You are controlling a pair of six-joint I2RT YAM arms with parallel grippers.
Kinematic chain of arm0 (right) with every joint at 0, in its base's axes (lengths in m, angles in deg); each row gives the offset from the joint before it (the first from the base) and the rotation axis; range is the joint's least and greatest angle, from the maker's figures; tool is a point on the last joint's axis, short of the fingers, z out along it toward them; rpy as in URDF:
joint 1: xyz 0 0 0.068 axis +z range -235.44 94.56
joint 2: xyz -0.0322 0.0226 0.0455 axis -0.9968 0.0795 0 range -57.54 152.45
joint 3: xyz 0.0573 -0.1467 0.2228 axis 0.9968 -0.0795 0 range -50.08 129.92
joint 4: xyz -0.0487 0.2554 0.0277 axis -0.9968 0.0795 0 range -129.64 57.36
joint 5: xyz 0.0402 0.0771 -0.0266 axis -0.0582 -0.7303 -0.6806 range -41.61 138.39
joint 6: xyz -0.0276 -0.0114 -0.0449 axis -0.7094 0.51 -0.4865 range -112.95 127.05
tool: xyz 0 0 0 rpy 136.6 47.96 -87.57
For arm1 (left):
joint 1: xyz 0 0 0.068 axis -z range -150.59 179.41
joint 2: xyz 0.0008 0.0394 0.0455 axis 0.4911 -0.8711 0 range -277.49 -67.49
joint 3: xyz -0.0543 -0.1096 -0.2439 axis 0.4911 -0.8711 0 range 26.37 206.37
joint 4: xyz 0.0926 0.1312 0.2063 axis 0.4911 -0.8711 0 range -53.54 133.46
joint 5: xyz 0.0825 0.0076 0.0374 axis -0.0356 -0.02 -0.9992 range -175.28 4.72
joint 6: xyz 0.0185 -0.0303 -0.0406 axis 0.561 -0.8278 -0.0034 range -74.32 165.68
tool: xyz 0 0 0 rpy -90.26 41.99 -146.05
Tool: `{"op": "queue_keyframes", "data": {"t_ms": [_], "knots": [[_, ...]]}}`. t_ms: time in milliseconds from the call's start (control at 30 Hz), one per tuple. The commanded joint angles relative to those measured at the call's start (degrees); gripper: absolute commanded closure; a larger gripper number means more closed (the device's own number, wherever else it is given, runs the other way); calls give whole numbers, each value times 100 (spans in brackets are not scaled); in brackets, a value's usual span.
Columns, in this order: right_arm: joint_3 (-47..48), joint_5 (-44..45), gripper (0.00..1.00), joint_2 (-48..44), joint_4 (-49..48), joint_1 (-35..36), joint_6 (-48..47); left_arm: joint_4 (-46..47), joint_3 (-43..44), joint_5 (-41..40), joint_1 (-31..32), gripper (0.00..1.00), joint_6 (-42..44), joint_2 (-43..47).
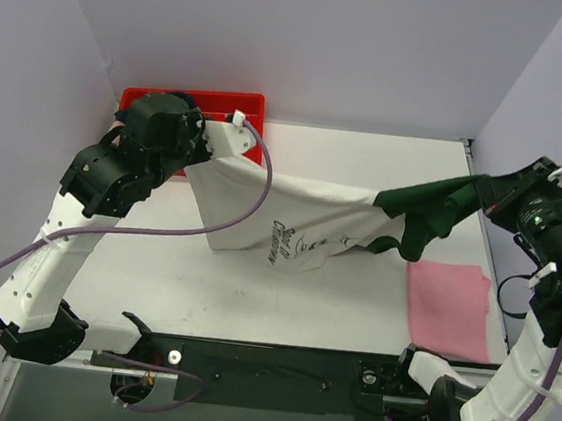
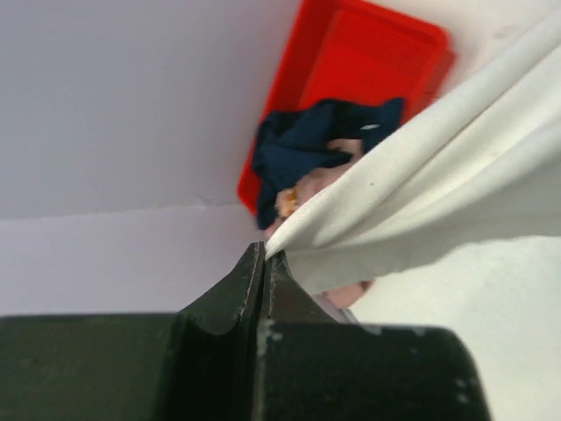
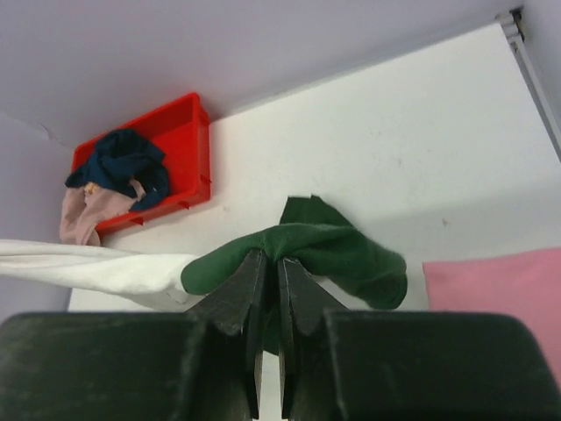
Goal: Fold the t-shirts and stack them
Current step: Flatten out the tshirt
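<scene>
A white t-shirt [image 1: 291, 212] with dark green sleeves and black lettering hangs stretched in the air between both grippers. My left gripper [image 1: 199, 152] is shut on its white hem [image 2: 368, 228] near the crate. My right gripper [image 1: 485, 197] is shut on the dark green sleeve [image 3: 324, 250] at the right. A bright pink t-shirt [image 1: 447, 306] lies folded flat at the front right; it also shows in the right wrist view [image 3: 500, 298]. A navy t-shirt [image 2: 316, 145] and a dusty pink one [image 3: 88, 215] lie crumpled in the crate.
A red plastic crate [image 1: 242, 106] stands at the back left against the wall. The white table [image 1: 367, 159] runs under the hanging shirt. A purple cable [image 1: 158, 228] loops from the left arm across the shirt's left part.
</scene>
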Motion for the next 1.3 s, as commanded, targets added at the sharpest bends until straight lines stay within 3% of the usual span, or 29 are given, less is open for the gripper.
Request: {"op": "queue_keyframes", "data": {"t_ms": [0, 167, 267, 467, 567, 633, 667, 733, 800, 900, 967, 1067, 1133, 1267], "knots": [[-1477, 53, 100, -449, -474, -36, -72, -1109, -537, 1784, 42, 100, -348, -143], [-3641, -473, 100, -327, -1543, 95, 287, -601, -1917, 3076, 33, 100, 11, -730], [-4353, -211, 100, -72, -2108, 368, 253, 161, -2183, 3131, 33, 100, 135, -1372], [-4662, 70, 100, 868, -2197, 632, -63, 1911, -1701, 2464, -2, 100, -312, -3006], [-4706, 246, 100, 992, -2197, 588, -168, 2448, -1498, 2401, -28, 100, -453, -3369], [-4724, 282, 100, 1044, -2180, 562, -230, 2616, -1436, 2226, -63, 90, -436, -3562], [-4741, 273, 100, 1071, -2188, 562, -265, 2617, -1358, 2147, -90, 74, -436, -3684], [-4724, 150, 100, 1088, -2153, 553, -370, 2547, -1183, 2111, -160, 57, -549, -3782], [-4689, 132, 100, 1071, -2084, 553, -450, 2048, -823, 2347, -282, 53, -568, -3721], [-4610, 159, 100, 1010, -2039, 562, -485, 181, -374, 3663, -406, 50, 272, -3510], [-4609, 124, 100, 974, -2030, 571, -485, -491, -469, 3938, -406, 49, 739, -3282], [-4662, 132, 100, 922, -2013, 614, -459, -547, -1135, 3966, -406, 51, 909, -2948], [-4715, 150, 100, 860, -2013, 667, -424, -22, -1444, 3720, -467, 53, 515, -2973], [-4829, 316, 100, 711, -1969, 825, -257, 86, -1208, 3396, -714, 53, -1837, -3421]]}}
